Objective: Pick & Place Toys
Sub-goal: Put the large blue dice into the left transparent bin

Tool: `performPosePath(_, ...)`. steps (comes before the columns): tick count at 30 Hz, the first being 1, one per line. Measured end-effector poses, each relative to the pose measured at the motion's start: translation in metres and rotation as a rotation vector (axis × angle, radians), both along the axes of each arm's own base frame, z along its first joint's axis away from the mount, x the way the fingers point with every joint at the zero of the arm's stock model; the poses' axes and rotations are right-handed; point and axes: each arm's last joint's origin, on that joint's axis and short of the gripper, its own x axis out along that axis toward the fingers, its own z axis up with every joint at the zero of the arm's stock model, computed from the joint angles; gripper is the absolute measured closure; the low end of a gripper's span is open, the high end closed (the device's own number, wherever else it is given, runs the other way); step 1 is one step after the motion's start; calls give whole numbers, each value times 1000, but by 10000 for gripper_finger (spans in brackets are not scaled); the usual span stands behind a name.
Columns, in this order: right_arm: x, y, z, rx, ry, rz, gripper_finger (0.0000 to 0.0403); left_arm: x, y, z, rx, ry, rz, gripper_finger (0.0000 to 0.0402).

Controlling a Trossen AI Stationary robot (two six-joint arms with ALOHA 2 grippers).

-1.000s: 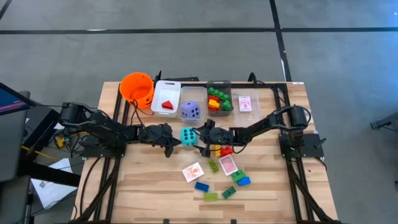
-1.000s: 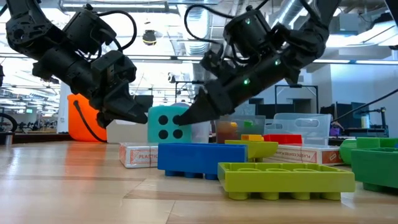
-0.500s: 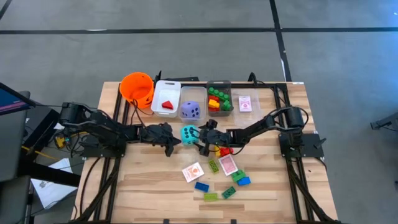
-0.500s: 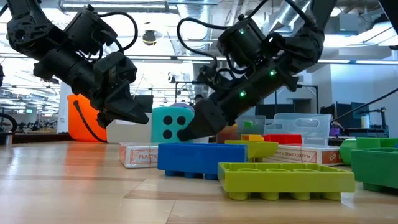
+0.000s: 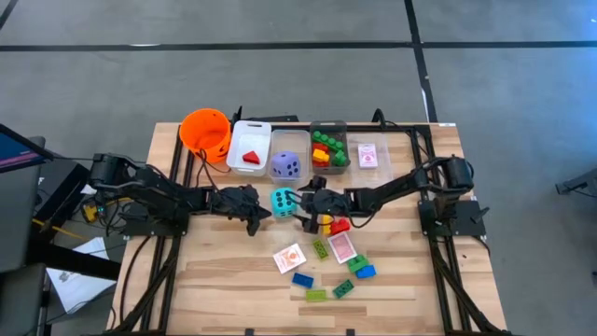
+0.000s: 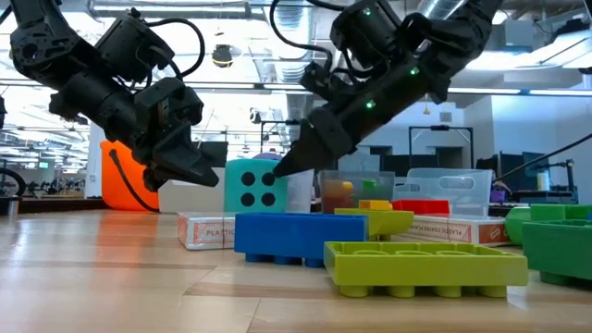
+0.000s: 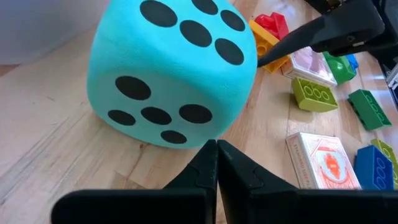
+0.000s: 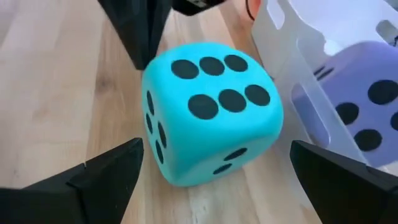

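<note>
We find the right gripper (image 8: 208,171) with jaws spread wide, one finger to each side of the teal die (image 8: 208,112), neither touching it. The left gripper (image 7: 216,163) has its jaws pressed together, tips just beside the die's opposite face. The die sits on the table (image 5: 224,271), near the bin (image 5: 287,166) holding the purple die (image 5: 286,165). Bricks (image 5: 338,289) and cards (image 5: 289,258) lie nearer the front edge.

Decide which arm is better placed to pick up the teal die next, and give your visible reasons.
The right arm, most likely. The right gripper is open, its fingers either side of the teal die. The left gripper is shut, its tip pointing at the die from just beside it, so it would first have to open.
</note>
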Motion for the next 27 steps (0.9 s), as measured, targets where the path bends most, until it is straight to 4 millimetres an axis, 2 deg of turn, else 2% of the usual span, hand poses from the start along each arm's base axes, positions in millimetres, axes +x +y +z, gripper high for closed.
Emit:
performPosePath(4, 2, -8, -1, 32, -9, 60, 3, 0, 0, 1, 0, -6, 0, 402)
performPosePath(11, 2, -19, -1, 47, -13, 53, 3, -3, 1, -4, 16, 52, 7, 402)
performPosePath(16, 3, -18, 0, 50, -17, 63, 3, -9, 15, -12, 99, 155, 127, 402)
performPosePath(21, 3, -18, 0, 48, -25, 59, 3, -10, 31, -9, 157, 138, 272, 402)
performPosePath(27, 3, -18, 0, 43, -23, 63, 3, -7, 38, -4, 197, 81, 291, 402)
